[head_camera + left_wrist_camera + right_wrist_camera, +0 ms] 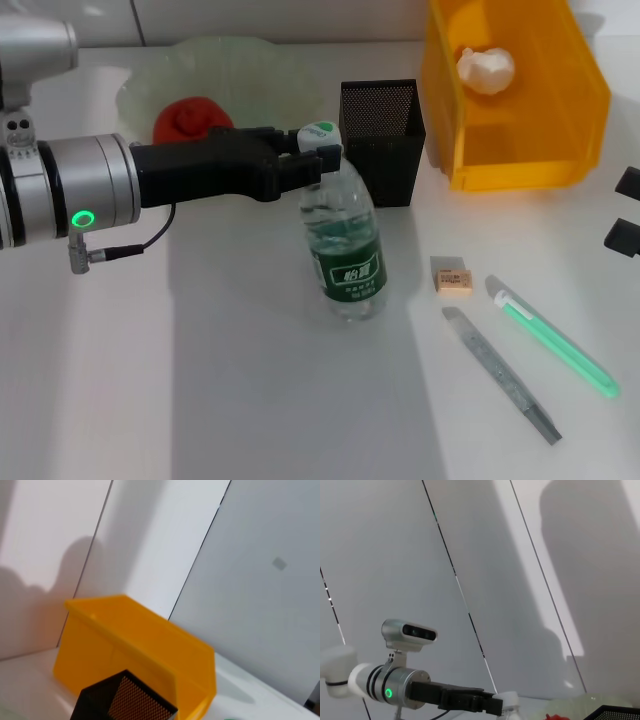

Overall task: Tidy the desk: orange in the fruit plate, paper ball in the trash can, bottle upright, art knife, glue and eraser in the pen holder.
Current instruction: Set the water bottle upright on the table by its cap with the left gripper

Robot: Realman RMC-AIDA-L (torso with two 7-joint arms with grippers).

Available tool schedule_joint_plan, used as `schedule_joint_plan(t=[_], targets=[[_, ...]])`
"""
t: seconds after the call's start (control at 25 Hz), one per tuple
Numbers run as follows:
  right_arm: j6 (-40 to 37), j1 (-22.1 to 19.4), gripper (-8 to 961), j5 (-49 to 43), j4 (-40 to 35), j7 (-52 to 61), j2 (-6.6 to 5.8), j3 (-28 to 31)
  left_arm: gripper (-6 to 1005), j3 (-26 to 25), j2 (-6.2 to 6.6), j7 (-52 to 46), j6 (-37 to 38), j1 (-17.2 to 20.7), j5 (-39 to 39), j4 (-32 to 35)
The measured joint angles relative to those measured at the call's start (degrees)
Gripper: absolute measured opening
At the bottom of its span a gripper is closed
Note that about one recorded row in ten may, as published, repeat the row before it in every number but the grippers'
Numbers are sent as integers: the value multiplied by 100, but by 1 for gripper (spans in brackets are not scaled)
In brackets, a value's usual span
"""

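The left arm reaches level across the frame's upper left, its black left gripper (322,160) clamped on the upright clear plastic water bottle (345,240) at its neck.

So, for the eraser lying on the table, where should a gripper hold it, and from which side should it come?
Probably from straight above, closing on the two long sides of the eraser. It lies flat as a small block, so only the side faces can be pinched. The knife and glue stick lie close in front of it, so a low sideways approach looks awkward. The right gripper is nearest.
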Motion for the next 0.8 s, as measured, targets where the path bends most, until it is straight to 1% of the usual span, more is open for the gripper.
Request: schedule_joint_plan(t=[0.08,0.28,0.32,0.36,0.44,0.48,0.52,0.56,0.6,0.64,0.76,0.8], targets=[[-5,1,850,1,0,0,6,28,436,1,1,229,20,7,-174,-128],[-9,1,850,11,3,2,24,81,436,1,5,1249,47,10,-852,-700],[-10,0,850,12,7,2,38,107,435,1,7,1723,79,9,-1179,-919],[-10,1,850,12,9,1,46,108,435,1,6,1892,102,9,-1293,-1004],[-11,9,850,12,9,1,62,112,435,2,1,2705,288,8,-1884,-1427],[-11,9,850,12,9,1,62,112,435,2,1,2705,288,8,-1884,-1427],[-11,29,850,15,10,1,72,117,435,1,0,3224,454,7,-2252,-1702],[-11,29,850,15,10,1,72,117,435,1,0,3408,517,7,-2380,-1829],[-11,51,850,18,45,1,78,120,435,-1,2,3824,677,7,-2649,-2059],[-11,51,850,18,45,1,78,120,435,-1,2,3824,677,7,-2649,-2059],[-9,74,850,19,128,-26,78,122,435,-38,7,4590,966,6,-2962,-2425],[-7,78,850,19,139,-32,78,122,435,-125,13,4927,1081,8,-3007,-2588]])
